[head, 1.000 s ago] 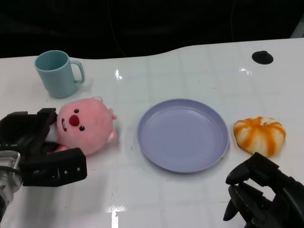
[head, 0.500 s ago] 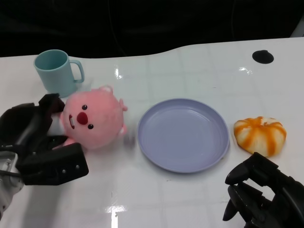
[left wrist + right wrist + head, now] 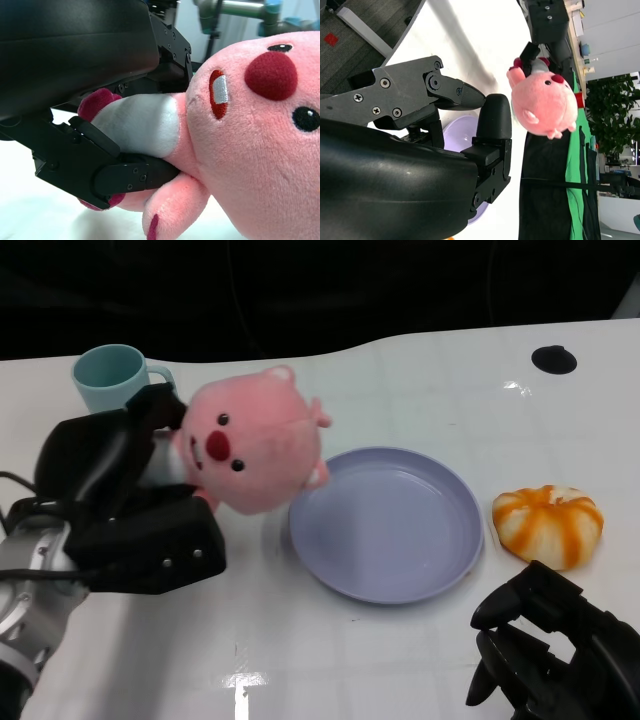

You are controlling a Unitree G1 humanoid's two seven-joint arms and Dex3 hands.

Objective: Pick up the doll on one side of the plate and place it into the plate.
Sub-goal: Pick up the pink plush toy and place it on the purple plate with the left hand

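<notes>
A pink plush doll (image 3: 255,440) with a red nose hangs in the air just left of the lavender plate (image 3: 385,523), its head over the plate's left rim. My left hand (image 3: 130,495) grips the doll's body from the left; the left wrist view shows black fingers (image 3: 105,172) clamped around the doll (image 3: 240,130) at its white belly. In the right wrist view the doll (image 3: 545,102) is lifted off the table. My right hand (image 3: 555,655) hovers above the table at the front right, fingers curled in, holding nothing.
A teal mug (image 3: 105,375) stands behind my left hand at the back left. An orange-and-white striped bun-shaped toy (image 3: 547,523) lies right of the plate. A black round mark (image 3: 552,360) sits at the table's back right.
My left hand has lifted the doll off the table and carried it up and to the right, toward the plate's left rim. The right hand has stayed still.
</notes>
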